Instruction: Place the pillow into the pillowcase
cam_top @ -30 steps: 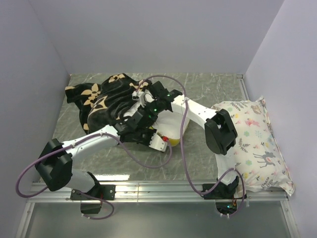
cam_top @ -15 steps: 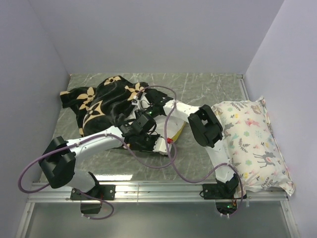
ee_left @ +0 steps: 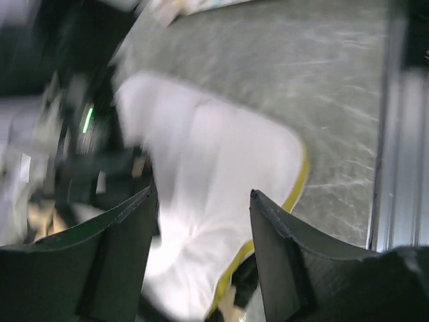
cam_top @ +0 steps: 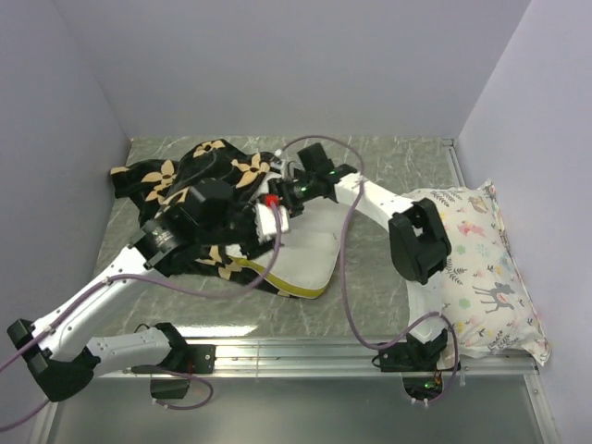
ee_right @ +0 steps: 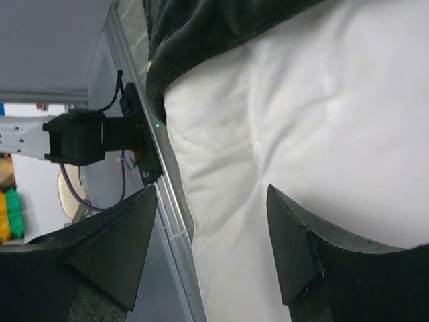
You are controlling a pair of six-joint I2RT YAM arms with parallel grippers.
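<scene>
The white pillow (cam_top: 310,259) with its yellow band lies on the table, its far left part tucked under the black flower-print pillowcase (cam_top: 176,180). My left gripper (cam_top: 270,220) hovers over the pillow's left part, open and empty. In the left wrist view the pillow (ee_left: 214,168) fills the gap between the spread fingers of the left gripper (ee_left: 201,215). My right gripper (cam_top: 282,191) is at the pillowcase's opening, also open. The right wrist view shows the pillow (ee_right: 301,114) under the dark pillowcase edge (ee_right: 214,33), with the right gripper (ee_right: 211,221) holding nothing.
A deer-print pillow (cam_top: 476,268) lies along the right wall. A metal rail (cam_top: 296,351) runs along the table's near edge. Purple cables loop from both arms over the pillow. Grey walls close the left, back and right.
Both grippers have opened and let go. The left arm's elbow swung far out to the near left. The pillow now lies exposed, and the pillowcase has shifted slightly left.
</scene>
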